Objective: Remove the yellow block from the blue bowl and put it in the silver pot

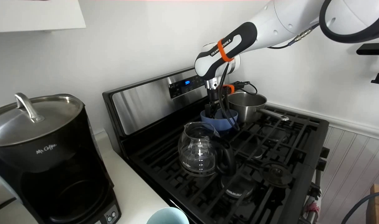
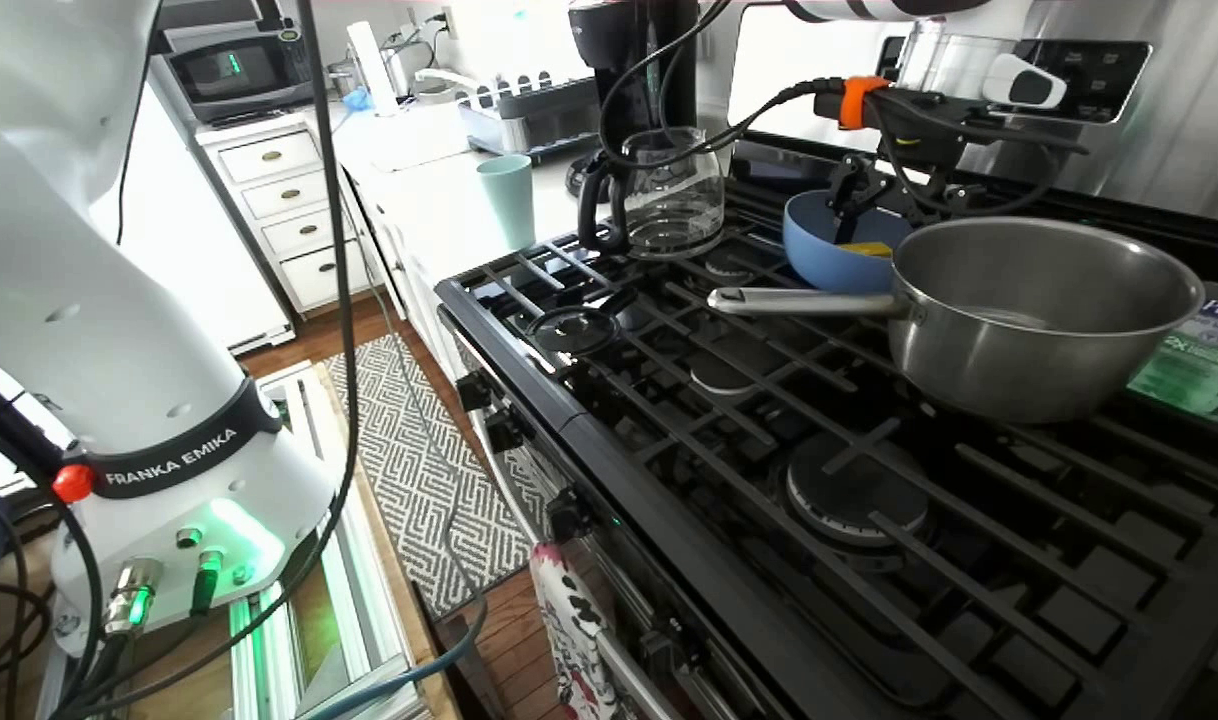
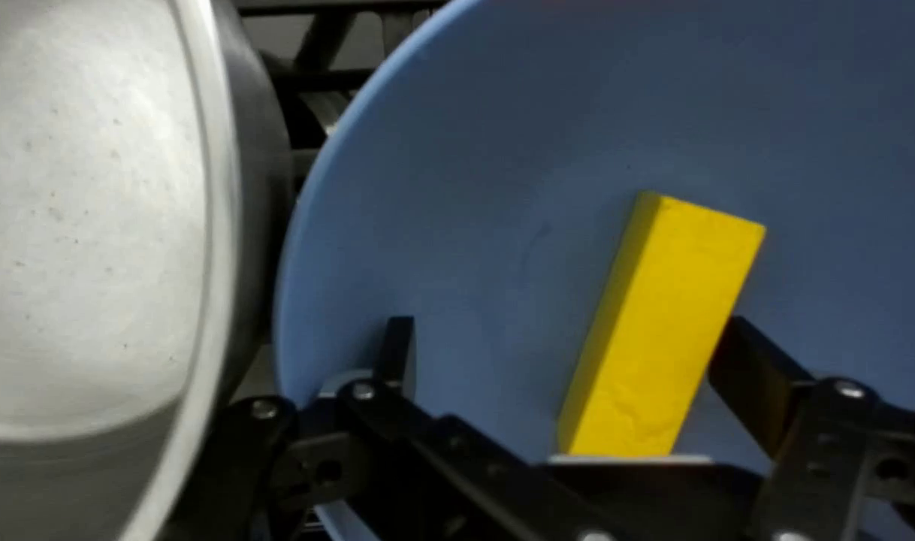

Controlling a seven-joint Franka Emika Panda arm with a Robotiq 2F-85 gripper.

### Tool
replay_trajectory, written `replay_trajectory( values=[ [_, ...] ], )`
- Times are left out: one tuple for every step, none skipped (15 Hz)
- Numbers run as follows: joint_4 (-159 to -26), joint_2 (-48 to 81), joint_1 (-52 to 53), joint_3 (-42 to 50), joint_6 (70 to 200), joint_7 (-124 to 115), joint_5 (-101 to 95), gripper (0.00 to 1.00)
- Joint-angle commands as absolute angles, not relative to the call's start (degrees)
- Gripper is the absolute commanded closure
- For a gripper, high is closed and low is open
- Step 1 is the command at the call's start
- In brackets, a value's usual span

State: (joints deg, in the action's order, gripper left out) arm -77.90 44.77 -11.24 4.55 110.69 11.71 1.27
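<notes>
The tool (image 3: 569, 349) stood spread inside the blue bowl (image 3: 465, 225); the yellow block (image 3: 671, 323) lay there, between the fingers (image 3: 758, 368) in the wrist view, just beside the one at frame right (contact unclear); its long axis slanted toward upper right, roughly across the closing direction.

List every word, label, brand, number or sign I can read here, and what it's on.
"Mr. Coffee": black coffee maker.
"FRANKA EMIKA": robot's base.
"FRANK…MIKA": robot's arm, partly covered by an orange band.
"Pur…" and "2X": green package, cut off.
Too small or blurred: stove display, microwave display, markings on the carafe.
</notes>
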Motion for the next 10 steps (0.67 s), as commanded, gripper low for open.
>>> replay_trajectory(
  values=[
    [-73.2,47.66,-12.9,3.21,107.9,12.75,2.44,0.08],
    [-72.75,47.92,-12.95,3.14,107.64,12.74,2.41,0.26],
    [-72.19,48.21,-12.94,3.13,107.37,12.56,2.34,0.32],
    [-71.82,48.4,-12.95,3.14,107.25,12.49,2.28,0.41],
    [-71.59,48.48,-12.95,3.16,107.26,12.45,2.24,0.47],
    [-71.47,48.5,-12.92,3.16,107.33,12.41,2.2,0.54],
    [-71.41,48.52,-12.88,3.17,107.35,12.38,2.15,0.62],
    [-71.66,48.36,-12.85,3.15,107.46,12.49,2.08,0.68],
    [-71.93,48.16,-12.77,3.13,107.35,12.53,1.98,0.77],
    [-72.29,47.87,-12.63,3.15,107.18,12.51,1.82,0.83]
  ],
)
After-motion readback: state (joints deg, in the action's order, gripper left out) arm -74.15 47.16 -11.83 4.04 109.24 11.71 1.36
